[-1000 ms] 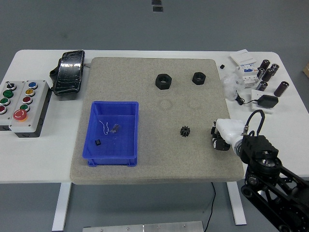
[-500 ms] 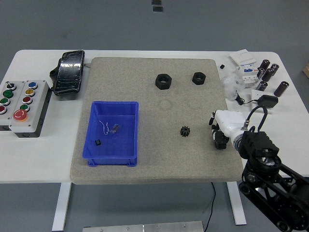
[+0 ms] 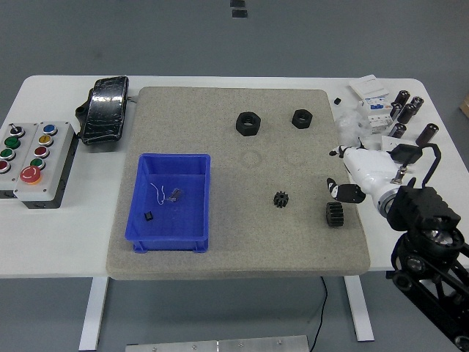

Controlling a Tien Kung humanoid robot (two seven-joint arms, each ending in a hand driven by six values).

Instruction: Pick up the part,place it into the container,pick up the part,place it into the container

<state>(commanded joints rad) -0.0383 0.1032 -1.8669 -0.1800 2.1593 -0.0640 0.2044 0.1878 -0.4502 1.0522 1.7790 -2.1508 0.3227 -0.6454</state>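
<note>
A white table (image 3: 58, 242) carries a grey mat (image 3: 234, 242). At far left sits a button box (image 3: 35, 161), a black pedal (image 3: 106, 110) beyond it. Black cylinders (image 3: 410, 110) cluster far right.

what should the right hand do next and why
Probably lower onto the larger black gear and close on it: the right hand hangs just above it holding nothing, and the blue container holds no gear.
</note>
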